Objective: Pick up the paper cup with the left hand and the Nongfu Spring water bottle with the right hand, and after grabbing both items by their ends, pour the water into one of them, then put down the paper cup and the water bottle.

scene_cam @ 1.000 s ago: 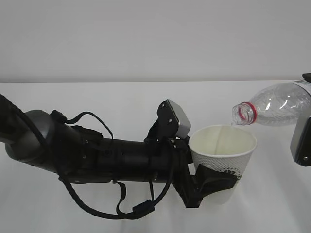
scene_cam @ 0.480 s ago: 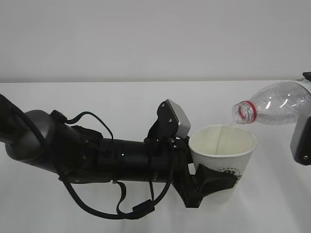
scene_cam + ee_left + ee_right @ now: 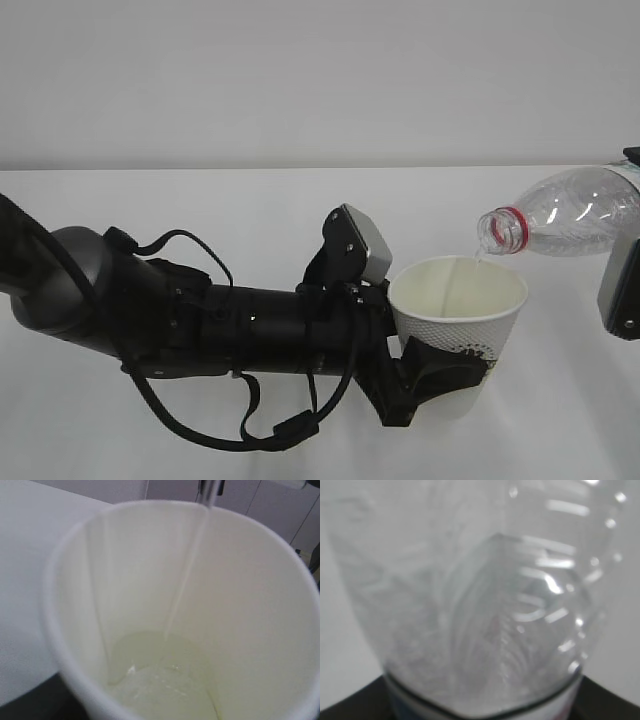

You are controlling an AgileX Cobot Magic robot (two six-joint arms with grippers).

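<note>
Two arms in use, both loaded. Table (image 3: 120, 200) is white and spans the whole exterior view, under a pale wall.

My left hand (image 3: 432, 375) reaches in from the left, long and black with looped cables and a grey square plate (image 3: 362, 245) tilted up near the wrist. Its fingers are partly spread and clamped on the lower body of the paper cup (image 3: 458, 325), which sits upright, mouth up, dimpled side and dark logo facing the exterior camera.

My right hand (image 3: 622, 290) shows only at the right edge as a black and light grey part (fingertips out of sight in every view). The wrist view fills with the Nongfu Spring water bottle (image 3: 565, 222), its labelled end seated against the dark jaws, so the grip is closed on it.

Bottle lies nearly horizontal, red neck ring (image 3: 510, 230) lowest, open mouth just above the cup's far rim.

Water (image 3: 165, 680): thin stream runs down the inner wall, shallow pool at the bottom.
</note>
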